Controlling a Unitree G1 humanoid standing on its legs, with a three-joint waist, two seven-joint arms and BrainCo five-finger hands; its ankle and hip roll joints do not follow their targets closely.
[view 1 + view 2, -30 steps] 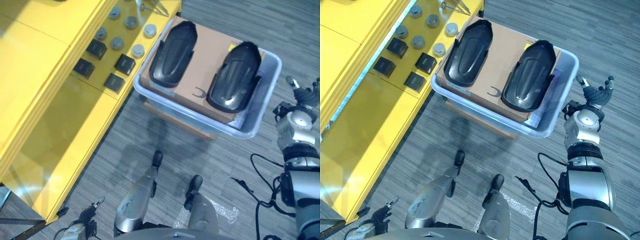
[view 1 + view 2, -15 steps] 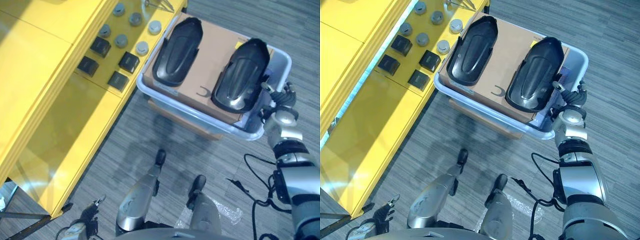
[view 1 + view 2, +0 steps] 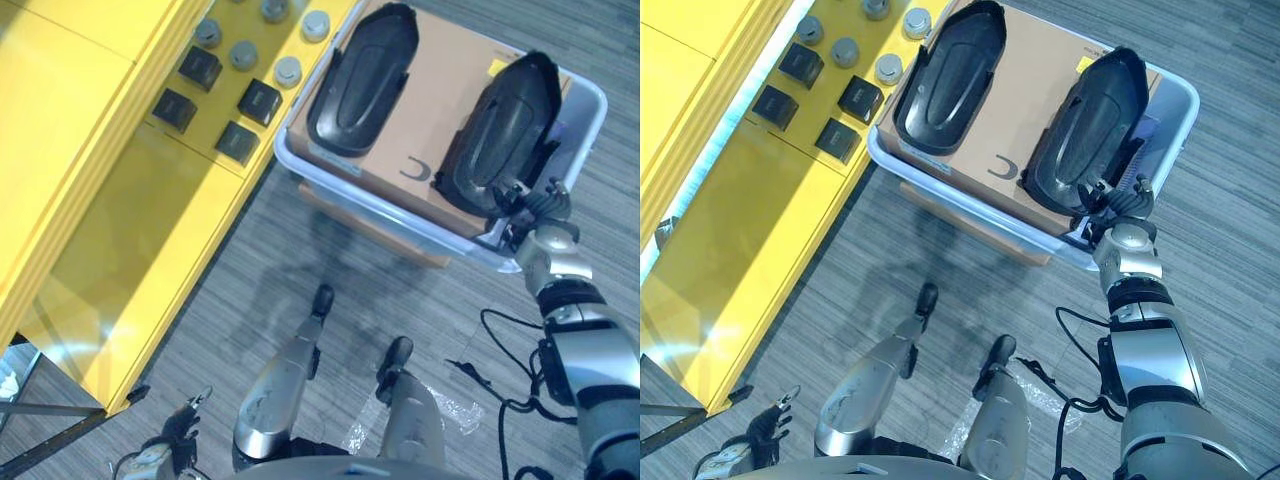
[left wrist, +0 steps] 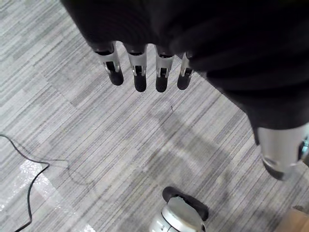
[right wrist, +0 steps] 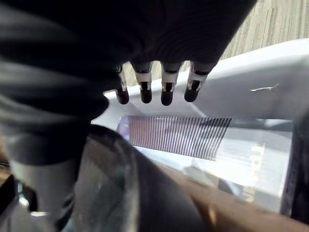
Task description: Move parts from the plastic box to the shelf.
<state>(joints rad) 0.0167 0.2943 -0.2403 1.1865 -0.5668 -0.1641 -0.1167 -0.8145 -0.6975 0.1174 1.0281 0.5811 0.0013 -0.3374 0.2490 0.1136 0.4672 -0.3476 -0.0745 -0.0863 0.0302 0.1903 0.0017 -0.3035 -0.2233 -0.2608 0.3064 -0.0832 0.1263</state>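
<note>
Two glossy black moulded parts (image 3: 362,68) (image 3: 497,135) lie on brown cardboard (image 3: 440,100) in the translucent plastic box (image 3: 585,130), beside the yellow shelf (image 3: 110,180). The right hand (image 3: 1118,205), fingers straight, has moved in to the right-hand part's near end. The left hand (image 4: 140,72) hangs relaxed over striped grey floor (image 4: 72,145).

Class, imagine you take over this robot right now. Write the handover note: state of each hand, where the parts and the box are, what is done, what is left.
Right hand: open, fingers straight, at the near right corner of the pale plastic box, beside the right-hand black moulded part; grasping nothing.
Left hand: open, hanging low over the floor, idle.
Both black parts, including the left one, lie on the brown cardboard carton in the box.
Yellow shelf carries small black blocks and grey round caps.
Done: reach only. Left: grasp and move both parts.
</note>
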